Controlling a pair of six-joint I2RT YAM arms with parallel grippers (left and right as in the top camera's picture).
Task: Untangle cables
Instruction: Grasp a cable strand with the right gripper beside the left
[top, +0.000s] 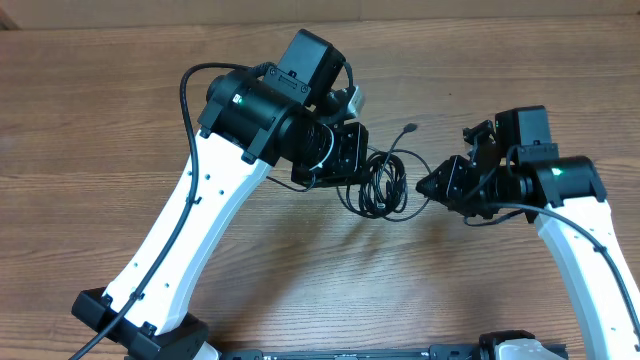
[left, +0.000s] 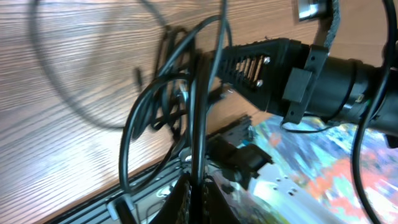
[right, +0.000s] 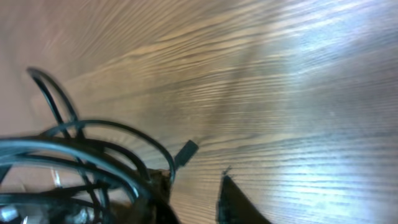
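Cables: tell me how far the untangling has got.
Nothing looks done: the cables are one bunched coil, with only a plug end trailing free. In hand: the left gripper is shut on a strand, and the right gripper sits at the coil's other side, grip unclear. Left: separating every strand.

Cables (top: 383, 187): black throughout. Arms (top: 185, 235): white shells, black joints. Worktop (top: 90, 120): mid-brown, with fine darker wood-grain streaks.
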